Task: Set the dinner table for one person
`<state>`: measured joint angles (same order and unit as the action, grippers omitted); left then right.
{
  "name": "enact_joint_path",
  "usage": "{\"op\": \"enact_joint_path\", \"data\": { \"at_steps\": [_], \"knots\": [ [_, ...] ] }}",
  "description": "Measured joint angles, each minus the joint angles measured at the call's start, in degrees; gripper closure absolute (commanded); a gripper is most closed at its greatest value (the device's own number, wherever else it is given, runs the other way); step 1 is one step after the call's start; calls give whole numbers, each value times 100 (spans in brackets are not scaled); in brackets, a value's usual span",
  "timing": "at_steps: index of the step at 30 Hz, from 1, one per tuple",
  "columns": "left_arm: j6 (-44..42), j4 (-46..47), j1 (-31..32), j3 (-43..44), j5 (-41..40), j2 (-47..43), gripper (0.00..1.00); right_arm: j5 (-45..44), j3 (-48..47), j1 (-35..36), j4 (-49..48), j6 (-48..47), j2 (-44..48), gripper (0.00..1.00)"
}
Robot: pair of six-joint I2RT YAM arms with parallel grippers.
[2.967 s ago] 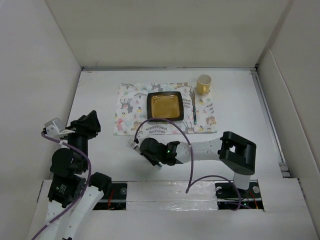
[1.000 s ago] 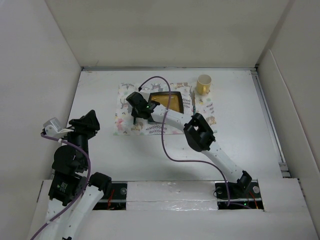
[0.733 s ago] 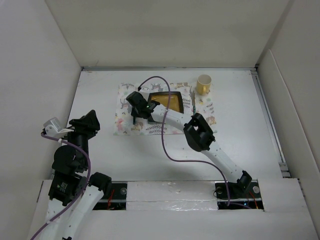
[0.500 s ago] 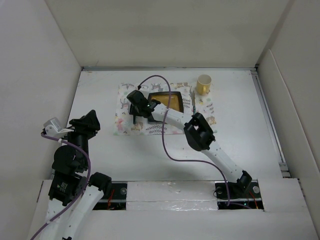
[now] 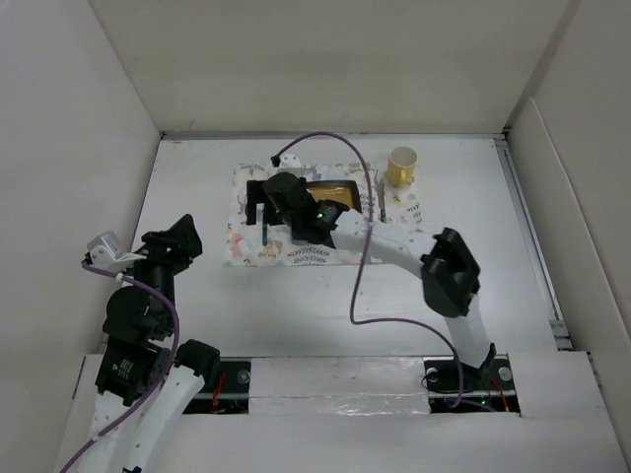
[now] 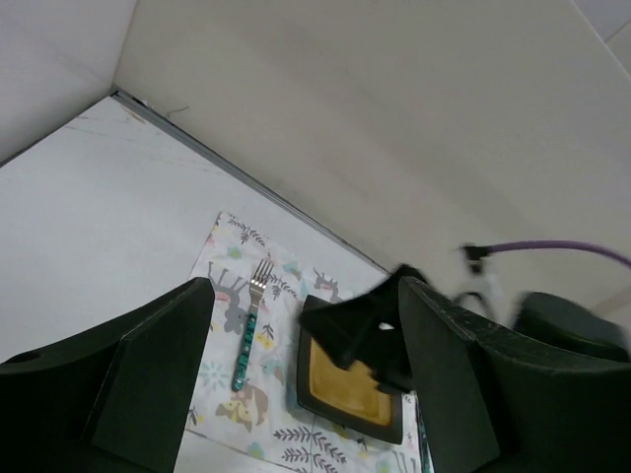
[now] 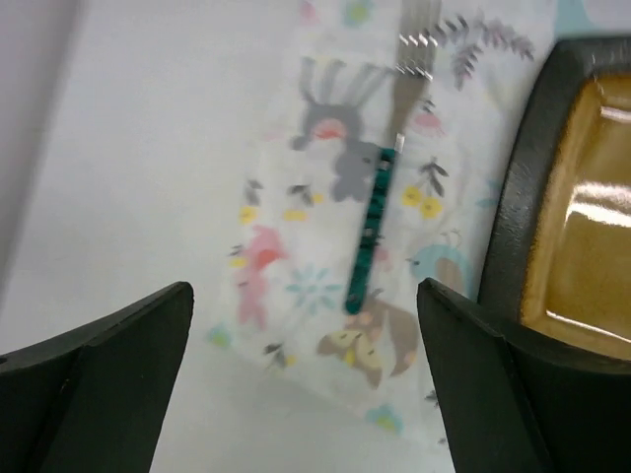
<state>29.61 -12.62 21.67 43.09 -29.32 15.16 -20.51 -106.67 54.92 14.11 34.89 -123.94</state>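
Note:
On the white dinner table (image 5: 193,177) lies a patterned placemat (image 5: 246,248) with a dark square plate (image 5: 335,189), its inside amber. A teal-handled fork (image 7: 380,212) lies flat on the mat left of the plate (image 7: 552,227), tines toward the far wall. My right gripper (image 5: 258,215) moves open well above the fork (image 5: 266,233), touching nothing. In the right wrist view the open gripper (image 7: 308,330) has the fork's handle, lying on the mat, between its fingers. My left gripper (image 5: 175,244) stays open at the left, off the mat. From the left wrist, that gripper (image 6: 304,325) looks onto the fork (image 6: 248,330).
A yellow cup (image 5: 401,166) stands at the mat's far right corner, and a teal-handled knife (image 5: 383,209) lies right of the plate. White walls enclose the table on three sides. The right arm's purple cable loops over the plate.
My right arm swung from the table's front to the mat's left side. Its jaws opened there and the fork now lies free on the mat. The left arm barely moved.

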Motion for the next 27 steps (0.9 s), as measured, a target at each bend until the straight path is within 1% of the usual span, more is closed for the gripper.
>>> {"op": "enact_joint_path", "data": {
  "at_steps": [3, 4, 7, 9, 11, 14, 17, 19, 21, 24, 27],
  "knots": [
    [-66, -7, 0, 0, 42, 0, 23, -125, 1016, 262, -579, -481, 1405, 0],
    [-96, -4, 0, 0, 66, -2, 22, -138, 1528, 369, -870, -662, 2006, 0],
    [-221, -7, 0, 0, 190, -20, 19, -254, 2885, 723, -1554, -1379, 3978, 0],
    [-240, -9, 0, 0, 256, -96, 18, -393, 3657, 896, -1891, -1698, 5340, 0],
    [-267, 7, 0, 0, 332, -201, 17, -715, 4293, 929, -2035, -1923, 6760, 0],
    [-297, 22, 0, 7, 417, -407, 16, -1488, 4789, 855, -1996, -2020, 8564, 0],
    [-337, 81, 0, 7, 479, -610, 14, -2339, 5149, 723, -1768, -1993, 9984, 0],
    [-365, 111, -2, 24, 516, -671, 14, -2940, 5401, 671, -1480, -1869, 10618, 0],
    [-387, 92, -2, 79, 538, -640, 13, -3508, 5635, 658, -1008, -1644, 10974, 0],
    [-396, -37, -2, 258, 514, -407, 13, -4061, 6015, 660, -313, -1366, 11208, 0],
    [-396, -72, -2, 313, 522, -133, 11, -4328, 6260, 660, -22, -1296, 11230, 0]
  ]
}}
